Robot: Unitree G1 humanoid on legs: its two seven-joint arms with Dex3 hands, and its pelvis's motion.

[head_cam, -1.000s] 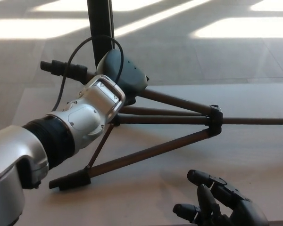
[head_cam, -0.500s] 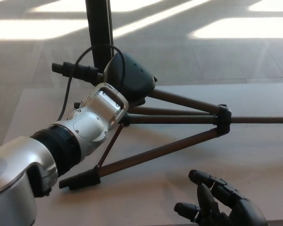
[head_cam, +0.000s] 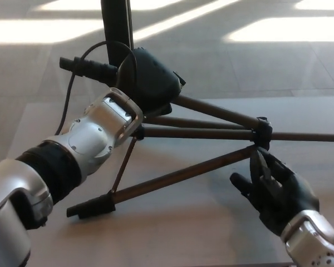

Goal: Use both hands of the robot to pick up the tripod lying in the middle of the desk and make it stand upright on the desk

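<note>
At tripod (head_cam: 200, 133) foot end, left hand (head_cam: 150, 83) wraps a leg, holding it off the bench (head_cam: 172, 233); feet held up. Right hand (head_cam: 275, 192), fingers spread and empty, has moved across to just below the leg collar — second grip looks imminent.

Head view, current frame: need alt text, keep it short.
A tripod lies tilted on a pale desk, legs spread, while the robot's left hand wraps a leg near its foot end. The right hand, open with fingers apart, reaches toward the black collar where the legs meet, not clearly touching it. Sunlit floor lies behind.
</note>
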